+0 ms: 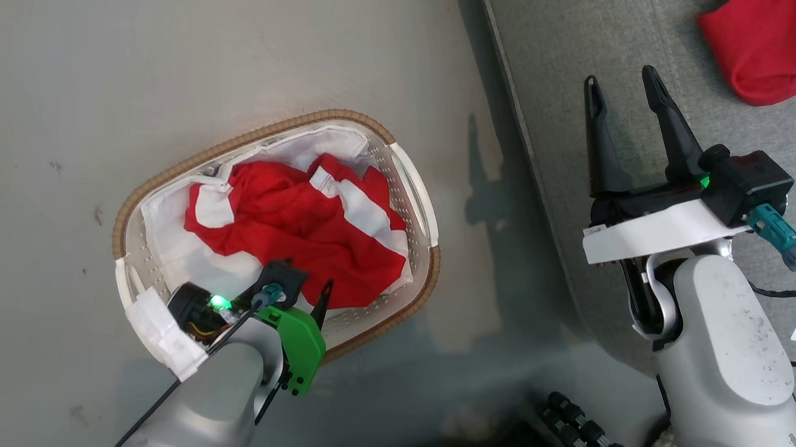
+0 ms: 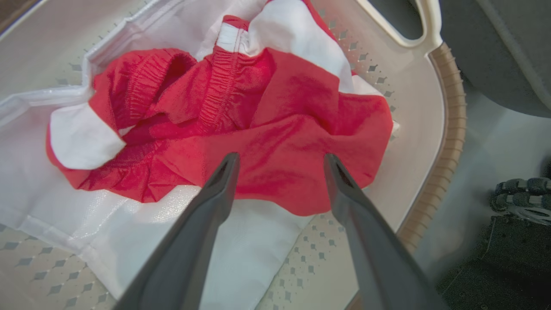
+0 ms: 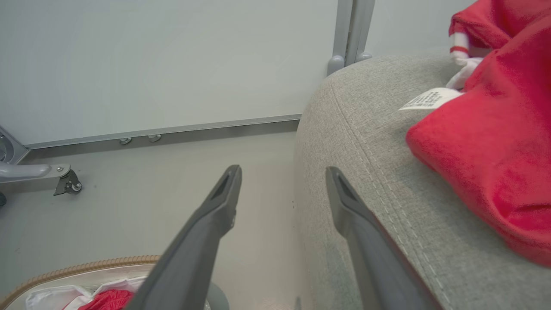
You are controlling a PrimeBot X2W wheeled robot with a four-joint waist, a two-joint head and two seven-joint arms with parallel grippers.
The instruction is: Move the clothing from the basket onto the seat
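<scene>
Left wrist view: left gripper (image 2: pixel 280 157) spread wide, empty, tips at the near edge of the clothing (image 2: pixel 275 112) heaped in the basket (image 2: pixel 450 129). Head view: right gripper (image 1: pixel 621 75) also wide, holding nothing, over the seat (image 1: pixel 563 123), where a red garment (image 1: pixel 768 51) lies.

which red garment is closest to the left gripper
The garment in the basket, red with white panels: the open left gripper points at its near edge. The other red garment lies apart on the seat.
</scene>
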